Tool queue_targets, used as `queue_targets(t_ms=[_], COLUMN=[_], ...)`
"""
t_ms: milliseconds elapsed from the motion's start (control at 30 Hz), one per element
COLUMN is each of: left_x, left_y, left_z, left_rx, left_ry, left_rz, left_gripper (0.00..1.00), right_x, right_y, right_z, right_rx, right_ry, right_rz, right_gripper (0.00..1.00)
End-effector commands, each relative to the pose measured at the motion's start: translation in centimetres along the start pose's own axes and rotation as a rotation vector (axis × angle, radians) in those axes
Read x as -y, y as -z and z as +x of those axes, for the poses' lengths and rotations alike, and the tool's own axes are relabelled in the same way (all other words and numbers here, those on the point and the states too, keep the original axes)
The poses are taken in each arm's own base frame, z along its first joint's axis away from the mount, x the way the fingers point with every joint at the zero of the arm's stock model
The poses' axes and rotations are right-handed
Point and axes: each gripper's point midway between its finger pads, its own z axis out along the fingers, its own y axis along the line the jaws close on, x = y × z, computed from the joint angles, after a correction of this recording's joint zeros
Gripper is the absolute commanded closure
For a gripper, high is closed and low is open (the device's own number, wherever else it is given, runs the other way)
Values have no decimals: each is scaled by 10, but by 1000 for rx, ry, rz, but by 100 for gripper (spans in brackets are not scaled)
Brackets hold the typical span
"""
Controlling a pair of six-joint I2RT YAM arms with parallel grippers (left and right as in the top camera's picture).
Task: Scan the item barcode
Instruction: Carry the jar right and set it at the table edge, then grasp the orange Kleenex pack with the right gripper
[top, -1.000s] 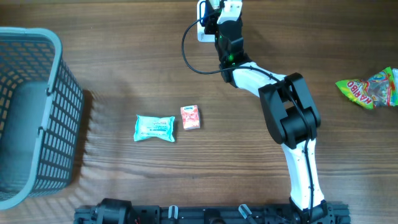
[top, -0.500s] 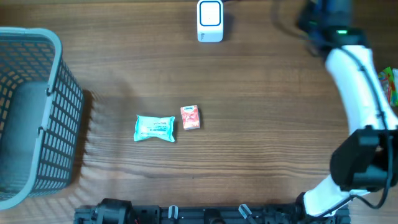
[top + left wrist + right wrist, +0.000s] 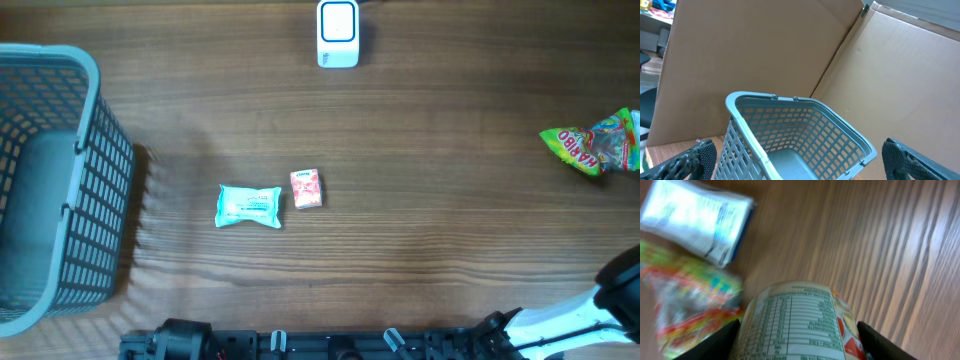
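One basket, one scanner, one teal pack, one red box, one sweets bag.
Right gripper clasped one can close by the bag on the table; left gripper gaped wide, empty.

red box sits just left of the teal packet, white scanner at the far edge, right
Not quite: the overhead view shows the red box just right of the teal packet. The white scanner is at the far edge.
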Motion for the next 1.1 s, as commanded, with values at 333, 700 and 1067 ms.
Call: queue_targets(t_ms=[333, 700, 1067], left_x=[0, 0, 0], left_y=[-1, -1, -1], left_z=[0, 0, 0], left_rx=[-1, -1, -1], left_ry=[-7, -7, -7], left_rz=[6, 6, 6], left_gripper=[0, 0, 0], right_x=[-42, -208, -216], right_y=[4, 275, 202], right_z=[-36, 213, 535], right_rx=[-53, -283, -760], right_ry=[55, 738, 1090], right_rz=[-166, -585, -388], right_gripper=[0, 1, 3])
